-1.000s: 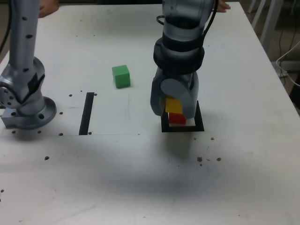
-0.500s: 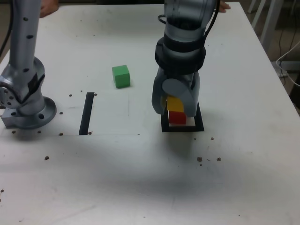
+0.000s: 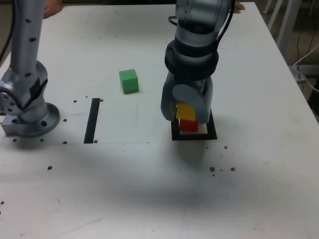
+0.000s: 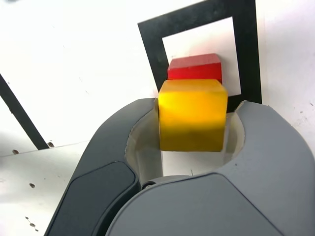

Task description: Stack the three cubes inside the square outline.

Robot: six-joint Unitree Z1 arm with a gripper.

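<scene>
In the exterior view the yellow cube (image 3: 185, 110) sits on top of the red cube (image 3: 188, 125), inside the square outline (image 3: 175, 135) of black tape. My gripper (image 3: 185, 117) hangs straight down around the yellow cube. The wrist view shows the yellow cube (image 4: 192, 115) between the two grey jaws of the gripper (image 4: 197, 104). One jaw is against it and a thin gap shows at the other, so the jaws stand slightly open. The red cube (image 4: 195, 66) shows beyond it inside the square outline (image 4: 150, 49). The green cube (image 3: 128, 80) lies alone toward the exterior view's left.
The arm's base (image 3: 27, 109) stands at the exterior view's left edge. A straight black strip (image 3: 92, 119) lies between it and the square. A person's hands (image 3: 52, 7) rest at the far table edge. Small dark specks dot the white table.
The gripper moved only a little, with the yellow cube still over the red one. The jaws have since eased apart slightly. The green cube has not moved.
</scene>
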